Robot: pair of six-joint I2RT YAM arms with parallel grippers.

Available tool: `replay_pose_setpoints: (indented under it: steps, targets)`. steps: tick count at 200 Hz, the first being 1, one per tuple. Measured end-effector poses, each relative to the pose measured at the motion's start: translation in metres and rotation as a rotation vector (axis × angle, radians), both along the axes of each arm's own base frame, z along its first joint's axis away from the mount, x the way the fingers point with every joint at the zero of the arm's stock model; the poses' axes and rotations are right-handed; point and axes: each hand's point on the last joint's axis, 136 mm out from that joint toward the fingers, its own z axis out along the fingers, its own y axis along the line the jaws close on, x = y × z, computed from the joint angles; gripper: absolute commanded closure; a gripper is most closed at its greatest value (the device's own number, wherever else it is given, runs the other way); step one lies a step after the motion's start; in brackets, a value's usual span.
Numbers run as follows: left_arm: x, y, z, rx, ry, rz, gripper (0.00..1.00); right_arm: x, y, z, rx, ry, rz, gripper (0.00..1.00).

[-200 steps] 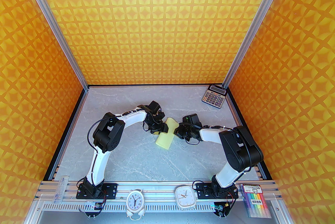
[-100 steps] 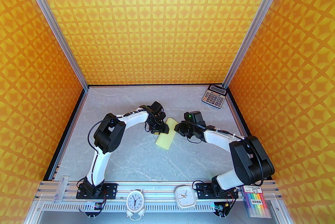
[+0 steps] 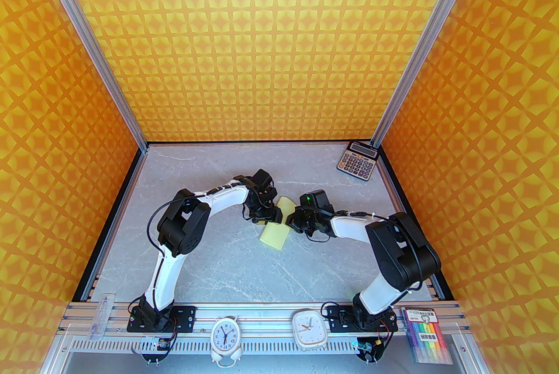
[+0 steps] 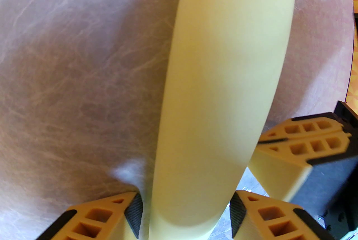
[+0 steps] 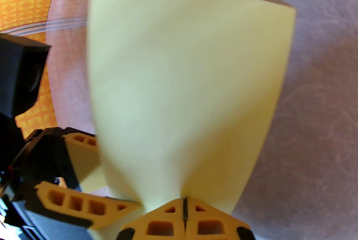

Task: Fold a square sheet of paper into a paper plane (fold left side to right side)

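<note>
At the middle of the table [image 3: 227, 272], both arms bend inward at the elbow over the square sheet of paper [image 3: 273, 235], doubled into a loose curl, the right end effector [image 5: 184, 205] pinching one edge and the left end effector [image 4: 186, 212] spread around its rounded fold

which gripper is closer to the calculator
Right. The right gripper pinches the right edge of the paper, nearer the robot and left of the calculator; the left gripper straddles the fold on the far side of the paper, farther off.
</note>
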Motion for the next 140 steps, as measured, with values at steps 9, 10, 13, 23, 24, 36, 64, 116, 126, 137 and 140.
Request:
replay_pose_setpoints:
  steps: [9,10,13,23,24,36,64,116,126,137,140]
  targets:
    - [0.000,0.000,0.000,0.001,0.000,0.000,0.43,0.000,0.000,-0.001,-0.001,0.002,0.000,0.97]
    - [0.000,0.000,0.000,0.001,0.000,0.000,0.43,0.000,0.000,-0.001,-0.001,0.002,0.000,0.97]
    - [0.000,0.000,0.000,0.001,0.000,0.000,0.43,0.001,0.000,-0.001,-0.002,0.002,0.000,0.97]
    - [0.000,0.000,0.000,0.001,-0.001,0.001,0.44,0.002,0.001,0.000,-0.001,0.000,0.000,0.96]
    - [0.000,0.000,0.000,0.001,-0.001,0.001,0.44,0.002,0.001,0.000,-0.001,0.000,0.000,0.96]
    - [0.000,0.000,0.000,0.001,-0.001,0.001,0.44,0.004,0.001,0.002,0.001,-0.007,0.001,0.95]
    - [0.000,0.000,0.000,0.001,0.000,0.001,0.44,0.011,0.003,0.009,0.001,-0.027,0.006,0.92]
    - [0.000,0.000,0.000,0.002,0.001,0.005,0.43,0.026,-0.004,0.051,-0.007,-0.130,-0.020,0.90]
    - [0.000,0.000,0.000,0.002,0.001,0.005,0.43,0.029,-0.009,0.057,-0.010,-0.145,-0.034,0.90]
    - [0.000,0.000,0.000,0.002,0.001,0.005,0.43,0.030,-0.014,0.061,-0.015,-0.153,-0.048,0.89]
    - [0.000,0.000,0.000,0.002,0.001,0.004,0.43,0.031,-0.015,0.061,-0.017,-0.154,-0.053,0.89]
